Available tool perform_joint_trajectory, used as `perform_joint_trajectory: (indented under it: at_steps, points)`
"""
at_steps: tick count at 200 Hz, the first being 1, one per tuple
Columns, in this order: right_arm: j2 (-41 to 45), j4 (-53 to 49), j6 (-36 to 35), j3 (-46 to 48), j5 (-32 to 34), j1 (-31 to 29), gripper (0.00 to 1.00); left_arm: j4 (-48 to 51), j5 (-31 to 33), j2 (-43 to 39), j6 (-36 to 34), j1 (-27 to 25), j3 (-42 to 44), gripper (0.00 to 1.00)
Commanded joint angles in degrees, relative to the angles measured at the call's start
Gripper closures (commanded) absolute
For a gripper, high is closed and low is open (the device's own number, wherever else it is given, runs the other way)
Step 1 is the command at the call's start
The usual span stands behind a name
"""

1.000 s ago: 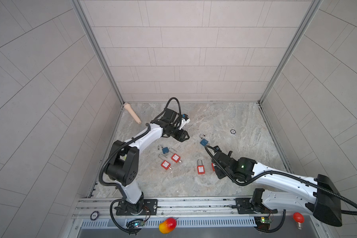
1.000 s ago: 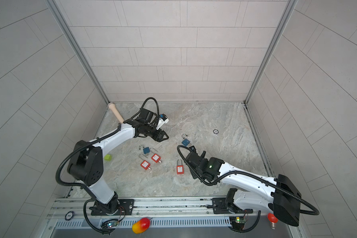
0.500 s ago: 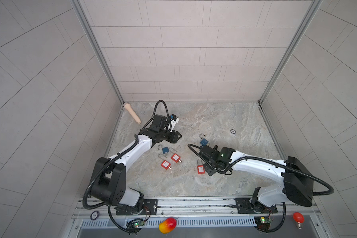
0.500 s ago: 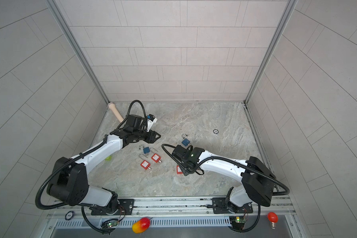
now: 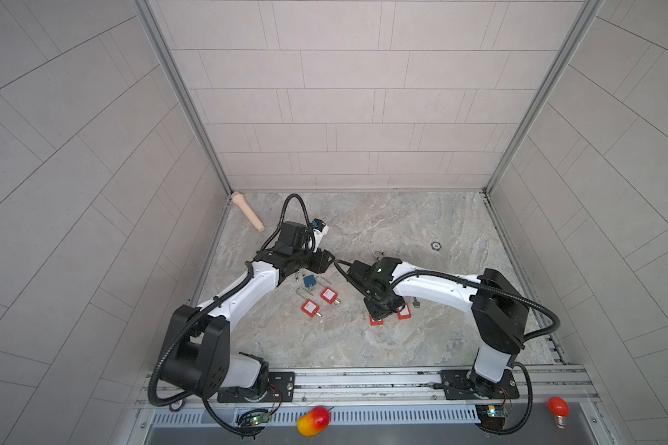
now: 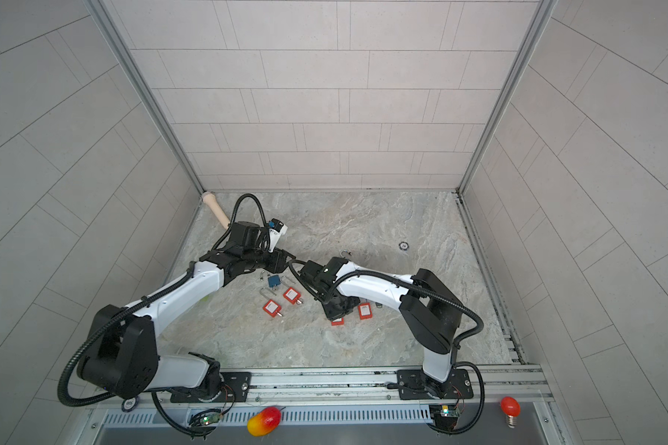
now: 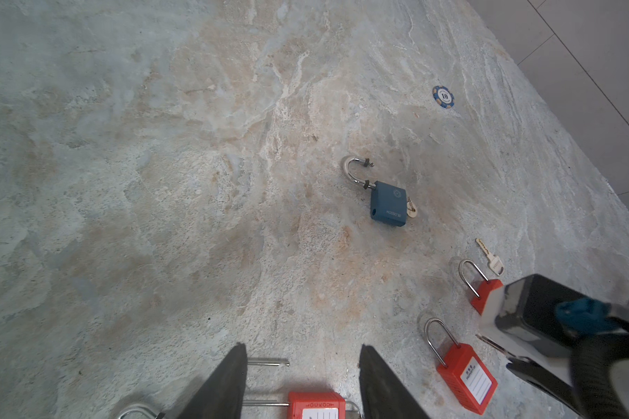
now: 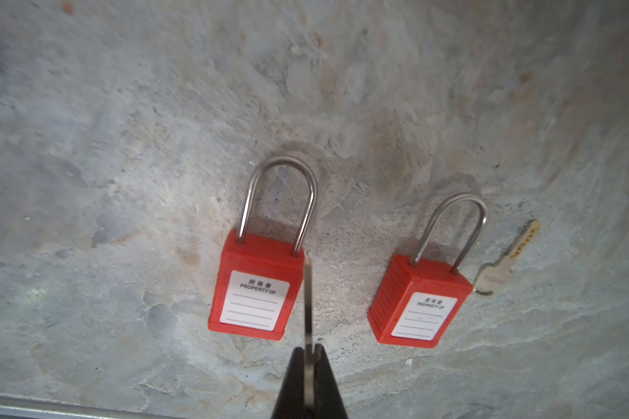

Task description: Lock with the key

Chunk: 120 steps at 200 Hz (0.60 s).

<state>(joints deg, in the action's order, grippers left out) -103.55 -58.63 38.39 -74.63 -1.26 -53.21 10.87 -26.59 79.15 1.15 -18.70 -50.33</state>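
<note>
Held tool: the right end effector (image 8: 307, 353) is clenched on the bow of a key (image 8: 308, 301), seen edge-on, with the blade sticking out ahead of the jaws.
Task's thing: a red padlock (image 8: 256, 290) lies flat on the worktop (image 8: 106, 145), label up, right under that end effector. In a top view only a corner of it (image 5: 376, 320) peeks out from beneath the arm.
Direction: the padlock sits just ahead of the jaws and slightly to one side of the blade. In the right wrist view the blade tip overlaps the body's corner beside one shackle leg.
Long axis: it runs base to shackle, roughly parallel to the blade, with the base end towards the end effector. The key probably has to drop back behind the base before it can enter.
Nearer arm: the right arm, clearly. The left end effector (image 7: 302, 366) is released and empty, poised over a third red padlock (image 7: 316, 406), well apart.
Neighbours: a second red padlock (image 8: 420, 301) lies just beside the first, and a loose key (image 8: 502, 268) lies against its body.
Hidden: the keyhole face shows in no view.
Unclear: how far the blade is above the padlock, and whether they touch. Both shackle legs look seated, but latching cannot be judged.
</note>
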Motion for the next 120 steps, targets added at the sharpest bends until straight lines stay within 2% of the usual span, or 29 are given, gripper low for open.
perform_joint_trajectory:
  at_steps: [1,39,95,120]
  points:
    - [-0.72,-4.85,3.22,-1.05,0.47,0.60,1.00,-2.41,0.36,-0.79,0.97,0.50,0.85,0.45]
    - [-0.73,-5.29,1.68,-0.03,-0.23,2.37,1.00,-2.19,-0.67,0.58,1.14,0.50,0.37,0.45]
    - [-3.30,-6.49,-1.49,-0.08,-6.56,6.26,1.00,-2.08,-1.61,2.79,1.07,0.55,-0.21,0.45]
    - [-5.35,-8.02,-2.57,-1.15,-6.84,7.57,1.00,-1.82,-1.88,3.63,0.86,0.58,-0.30,0.45]
